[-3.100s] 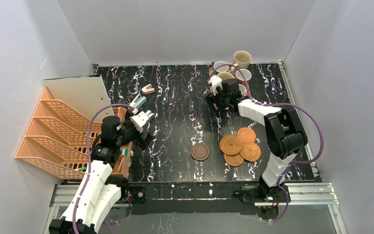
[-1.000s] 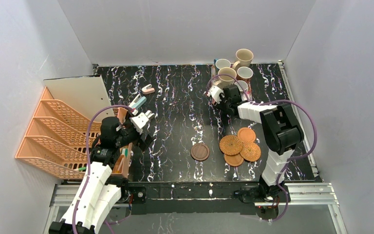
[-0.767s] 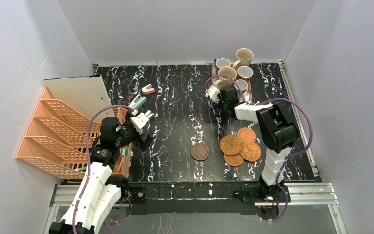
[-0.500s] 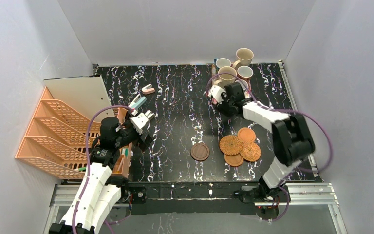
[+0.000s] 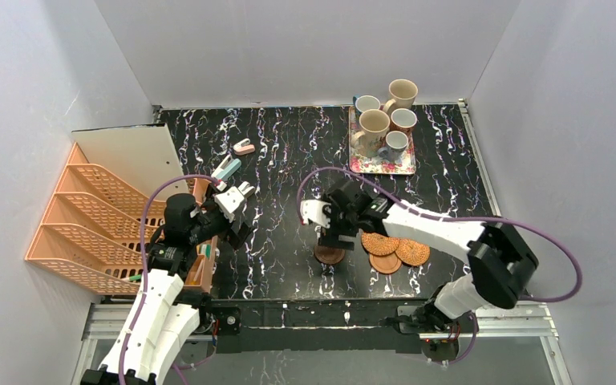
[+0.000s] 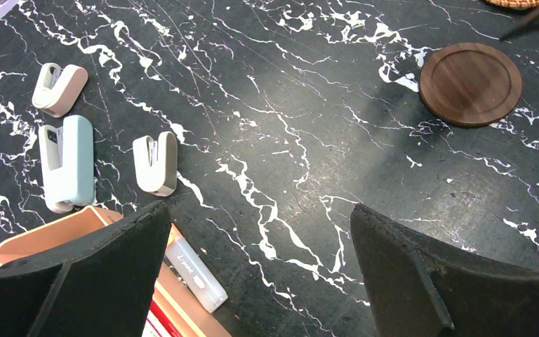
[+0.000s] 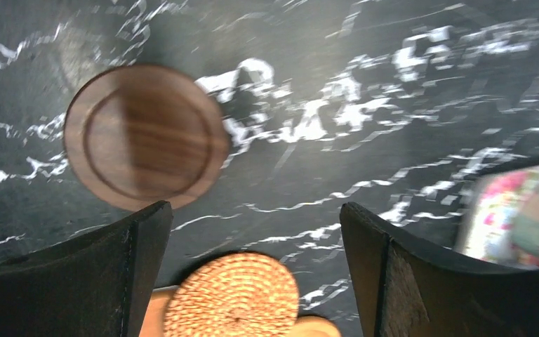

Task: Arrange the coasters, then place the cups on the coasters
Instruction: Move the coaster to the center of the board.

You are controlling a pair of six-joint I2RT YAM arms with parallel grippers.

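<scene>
Over from the cups at the far end, the right arm has swung back to the front of the table. A moment ago its pincer was mostly open; now the right gripper hangs with its jaws spread wide and nothing in them. It sits just above the dark brown coaster, which lies flat on the black table, a little apart from the others. Right beside it are a woven coaster, a second woven one and a smooth orange coaster, all bunched up and touching. If there is a fifth, the arm hides it.

The cups stand in a huddle at the flowery tray, well apart from the coasters. None is on a coaster yet.

The left gripper is also open and empty, off to the left near three small staplers.

I think the job is at the first part: spreading out the coasters. Next, the right pincer should come down on one coaster and catch its thin edge. It needs to go low, since they lie so flat. Then it can move that one to a free spot, with room for a cup.
</scene>
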